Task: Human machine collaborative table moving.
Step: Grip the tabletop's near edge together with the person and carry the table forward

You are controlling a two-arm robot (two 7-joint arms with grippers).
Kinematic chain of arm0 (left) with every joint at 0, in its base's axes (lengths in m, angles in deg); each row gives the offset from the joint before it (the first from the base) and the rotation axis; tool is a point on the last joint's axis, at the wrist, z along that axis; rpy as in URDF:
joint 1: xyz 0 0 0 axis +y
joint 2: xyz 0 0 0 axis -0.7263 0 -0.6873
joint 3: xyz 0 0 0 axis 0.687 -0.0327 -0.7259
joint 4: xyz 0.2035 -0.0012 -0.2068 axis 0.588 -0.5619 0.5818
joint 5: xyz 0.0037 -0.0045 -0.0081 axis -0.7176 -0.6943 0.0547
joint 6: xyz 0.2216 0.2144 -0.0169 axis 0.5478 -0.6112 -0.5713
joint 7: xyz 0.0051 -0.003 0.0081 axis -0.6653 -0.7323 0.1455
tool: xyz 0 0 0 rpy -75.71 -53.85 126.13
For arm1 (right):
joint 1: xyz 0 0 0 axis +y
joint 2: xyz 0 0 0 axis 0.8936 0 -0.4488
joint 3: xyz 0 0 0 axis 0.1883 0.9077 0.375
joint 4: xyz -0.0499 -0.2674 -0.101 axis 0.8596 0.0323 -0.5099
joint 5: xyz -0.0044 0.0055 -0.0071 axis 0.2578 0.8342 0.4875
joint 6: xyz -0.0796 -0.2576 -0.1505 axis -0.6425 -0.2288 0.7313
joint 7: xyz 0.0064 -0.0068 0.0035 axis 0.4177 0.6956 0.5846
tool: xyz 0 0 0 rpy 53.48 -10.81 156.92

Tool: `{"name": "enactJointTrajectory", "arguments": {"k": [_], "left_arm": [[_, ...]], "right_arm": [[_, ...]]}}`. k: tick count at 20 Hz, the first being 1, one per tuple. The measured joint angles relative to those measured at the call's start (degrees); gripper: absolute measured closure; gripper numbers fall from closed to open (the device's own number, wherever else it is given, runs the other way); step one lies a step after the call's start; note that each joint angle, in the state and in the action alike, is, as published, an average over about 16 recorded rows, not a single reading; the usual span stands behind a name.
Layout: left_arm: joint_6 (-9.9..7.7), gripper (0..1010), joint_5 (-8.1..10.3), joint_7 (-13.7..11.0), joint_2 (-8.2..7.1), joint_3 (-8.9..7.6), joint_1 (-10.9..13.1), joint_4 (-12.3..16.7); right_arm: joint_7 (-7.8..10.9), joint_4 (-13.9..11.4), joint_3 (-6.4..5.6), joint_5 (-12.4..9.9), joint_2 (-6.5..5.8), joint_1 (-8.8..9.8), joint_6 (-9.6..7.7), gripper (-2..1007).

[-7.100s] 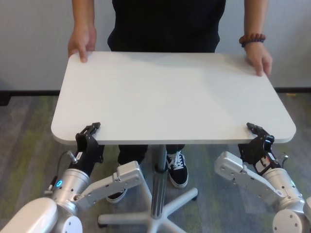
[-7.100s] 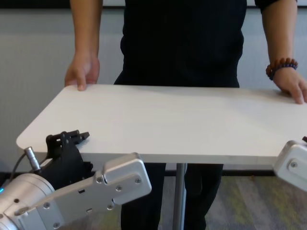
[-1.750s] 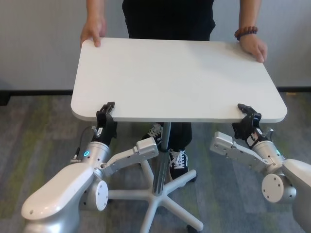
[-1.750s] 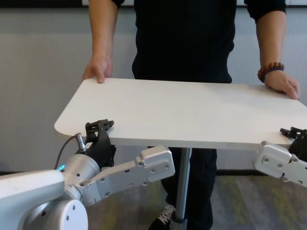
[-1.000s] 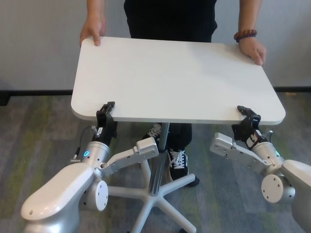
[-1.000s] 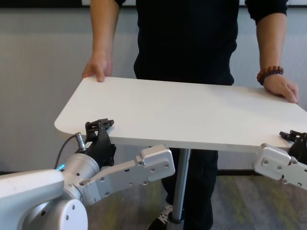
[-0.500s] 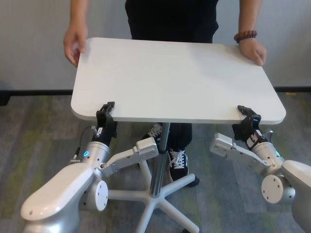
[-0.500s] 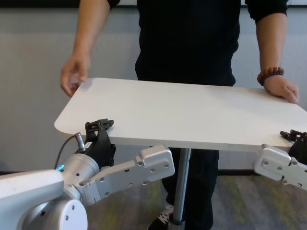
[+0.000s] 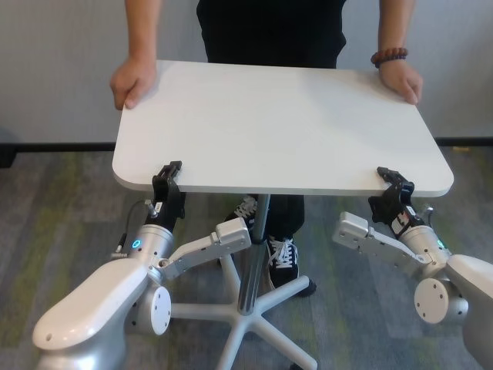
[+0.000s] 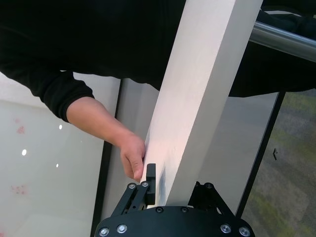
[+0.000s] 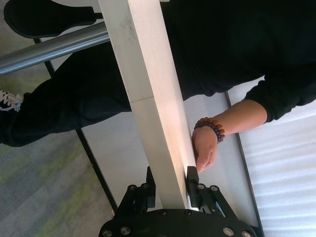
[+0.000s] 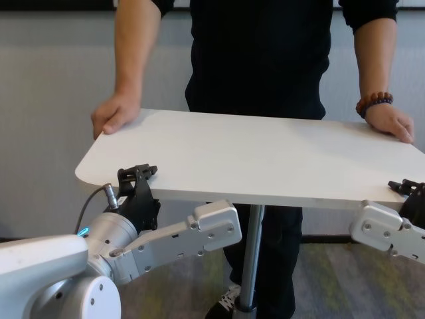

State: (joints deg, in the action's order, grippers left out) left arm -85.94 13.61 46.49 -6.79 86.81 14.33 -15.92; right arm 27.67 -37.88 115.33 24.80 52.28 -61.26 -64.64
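A grey and green patterned carpet (image 9: pixel 54 208) is seen covering the floor. Behind the carpet a pale wall (image 9: pixel 54 69) is seen, and a dark skirting strip (image 9: pixel 54 146) is set along the wall's foot where it meets the carpet.

White table (image 9: pixel 285 123), black fingers (image 9: pixel 166 171)

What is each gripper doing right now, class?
Left gripper: shut on the table, at its near edge.
Right gripper: shut on the table, at its near edge.
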Motion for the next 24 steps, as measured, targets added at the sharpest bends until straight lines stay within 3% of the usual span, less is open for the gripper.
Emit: {"name": "enactJointTrajectory", "arguments": {"k": [13, 24], "left_arm": [[1.53, 685, 0.41, -0.01, -0.22, 0.10, -0.49, -0.74], [1.06, 685, 0.30, -0.01, -0.15, 0.13, -0.42, -0.60]], "right_arm": [[0.08, 0.22, -0.05, -0.01, 0.01, -0.06, 0.11, 653], [0.16, 0.33, -0.06, -0.03, 0.03, -0.08, 0.19, 653]]}}
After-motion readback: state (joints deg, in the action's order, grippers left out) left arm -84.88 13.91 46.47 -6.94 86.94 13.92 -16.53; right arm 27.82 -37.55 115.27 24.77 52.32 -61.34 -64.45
